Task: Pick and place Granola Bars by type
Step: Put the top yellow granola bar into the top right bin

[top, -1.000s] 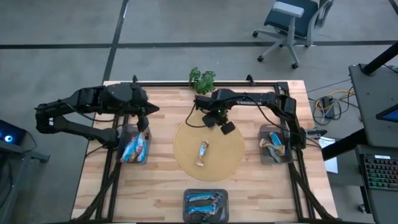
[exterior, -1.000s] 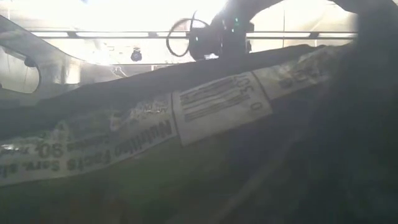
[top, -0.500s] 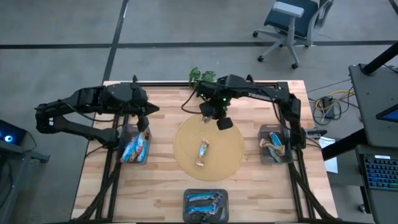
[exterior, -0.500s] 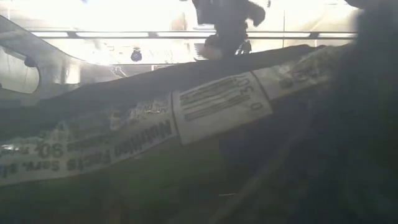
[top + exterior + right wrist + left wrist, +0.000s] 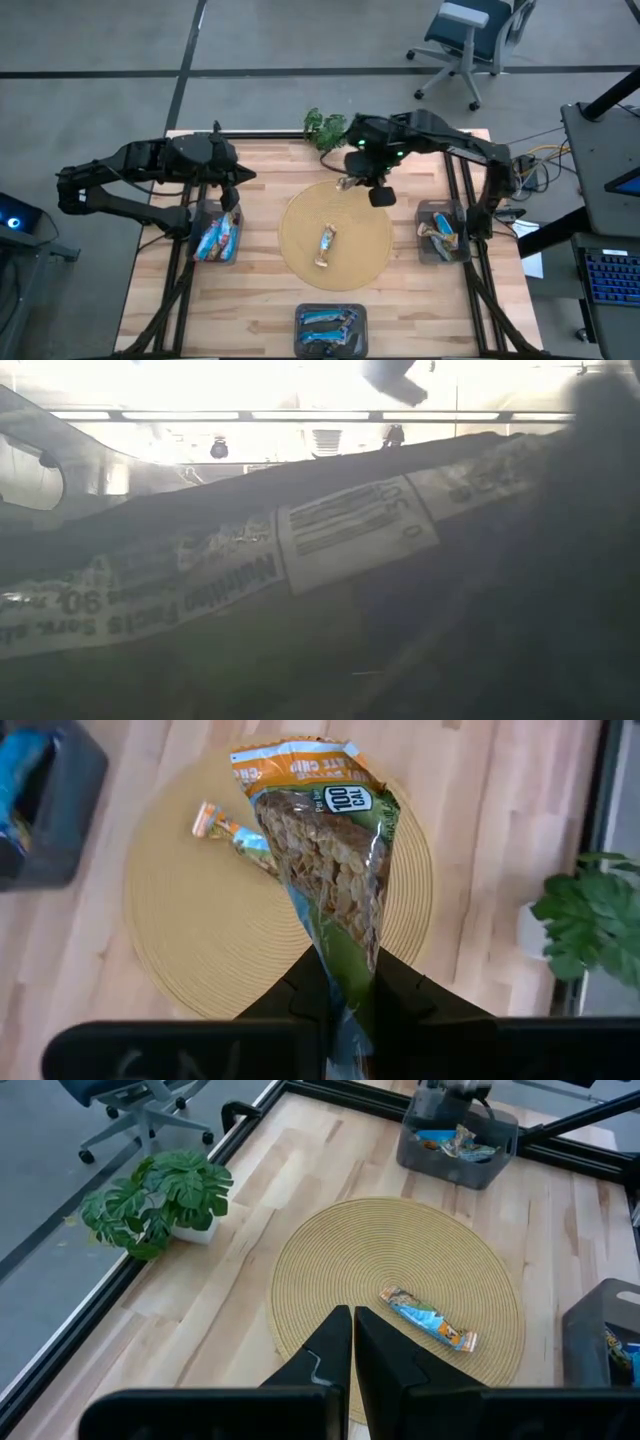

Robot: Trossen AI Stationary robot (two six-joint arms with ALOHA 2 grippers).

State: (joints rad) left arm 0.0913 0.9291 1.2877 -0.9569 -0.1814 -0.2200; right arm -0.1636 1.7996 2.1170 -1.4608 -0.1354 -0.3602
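Right gripper (image 5: 345, 982) is pinching a granola bar (image 5: 318, 840) by one end of its wrapper, carrying it in the air above the far edge of the round woven mat (image 5: 300, 250), near the small potted plant (image 5: 326, 127). Its wrapper is showing orange, green and a clear window of oats. A second bar (image 5: 325, 245) is lying alone near the middle of the mat, blue with orange ends. Three grey bins are standing around the mat: one on the left (image 5: 200, 213), one on the right (image 5: 424, 218) and one at the near edge (image 5: 330, 311), each already holding bars. Left gripper (image 5: 352, 1342) is waiting with its fingers pressed together above the left side of the table, close to the left bin.

Doing this step well probably means reading the wrapper first, then matching it to the bin holding the same kind; the right bin's mixed brown and orange contents look the closest, though that is hard to confirm. The grip is on thin foil only, so a steady carry and a low release over the bin should be keeping the bar from swinging or slipping out.
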